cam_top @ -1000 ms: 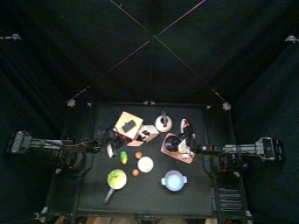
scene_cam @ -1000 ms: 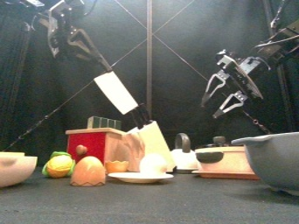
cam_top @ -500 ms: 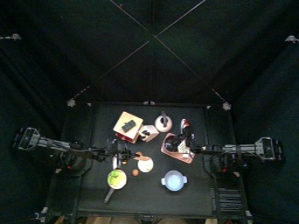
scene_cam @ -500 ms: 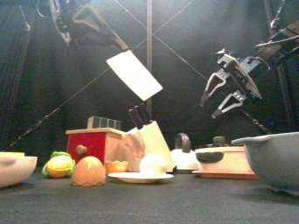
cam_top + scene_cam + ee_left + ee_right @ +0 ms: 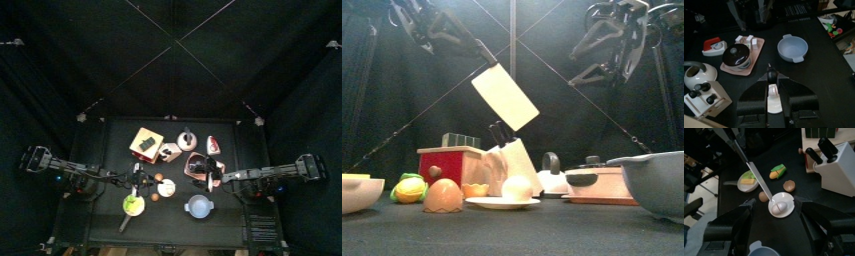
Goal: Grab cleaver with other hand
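Observation:
The cleaver [image 5: 505, 97] hangs high over the table's middle, its pale blade slanting down to the right. My left gripper [image 5: 456, 35] is shut on its dark handle at the upper left. In the left wrist view the plate with the egg shows as a pale strip between the jaws. My right gripper [image 5: 609, 45] is open and empty, high at the upper right, apart from the blade. In the right wrist view the cleaver [image 5: 756, 172] shows edge-on as a thin line ahead of the open jaws. In the top view the left gripper [image 5: 144, 181] and right gripper [image 5: 211, 176] face each other.
Below stand a knife block [image 5: 510, 160], a red box [image 5: 452, 165], a kettle [image 5: 552, 175], a pink-red tray [image 5: 603, 192] and a grey-blue bowl [image 5: 656, 180]. A white plate [image 5: 779, 208] with an egg, corn [image 5: 777, 172] and a white pan [image 5: 747, 180] lie near the front.
My left gripper has carried the cleaver toward the table's middle and front. My right gripper has risen and come forward, closer to the blade, still open.

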Motion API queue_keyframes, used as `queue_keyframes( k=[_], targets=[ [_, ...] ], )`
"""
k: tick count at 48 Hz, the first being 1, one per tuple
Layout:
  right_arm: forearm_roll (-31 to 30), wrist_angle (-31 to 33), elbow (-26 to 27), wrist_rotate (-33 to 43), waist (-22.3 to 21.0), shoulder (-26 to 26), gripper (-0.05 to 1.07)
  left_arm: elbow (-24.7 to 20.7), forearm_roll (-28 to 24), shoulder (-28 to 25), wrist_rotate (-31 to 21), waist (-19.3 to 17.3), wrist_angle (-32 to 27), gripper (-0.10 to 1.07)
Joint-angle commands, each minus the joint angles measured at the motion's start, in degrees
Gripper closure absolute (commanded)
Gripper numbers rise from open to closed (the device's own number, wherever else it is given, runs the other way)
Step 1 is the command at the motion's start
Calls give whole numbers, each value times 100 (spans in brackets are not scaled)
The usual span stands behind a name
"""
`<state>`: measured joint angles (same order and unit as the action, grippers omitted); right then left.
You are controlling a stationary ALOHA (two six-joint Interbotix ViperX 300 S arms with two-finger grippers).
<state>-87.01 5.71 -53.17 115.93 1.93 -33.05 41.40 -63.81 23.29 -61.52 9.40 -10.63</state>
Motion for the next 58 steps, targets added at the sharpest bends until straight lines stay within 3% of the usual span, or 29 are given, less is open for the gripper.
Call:
queue_keyframes(
  k=[1, 13, 21, 29, 45, 58],
  targets=[
    [53, -18, 149, -18, -18, 0, 9, -316, 211, -9, 70, 88, -70, 52],
    [220, -53, 149, -18, -44, -70, 9, -606, 114, 123, 571, 281, -281, 52],
    [316, -44, 149, -9, -149, -44, 9, -905, 158, 158, 1002, 404, -905, 52],
    [492, -44, 158, 35, -167, -44, 9, -817, 466, 158, 1600, 519, -1213, 51],
    [1863, 176, 272, -18, -220, -44, 10, -264, 563, 334, 1661, 431, 9, 51],
    [2461, 1723, 527, -44, 0, 18, 11, 237, 589, 606, 1661, -255, 905, 51]
  ],
)
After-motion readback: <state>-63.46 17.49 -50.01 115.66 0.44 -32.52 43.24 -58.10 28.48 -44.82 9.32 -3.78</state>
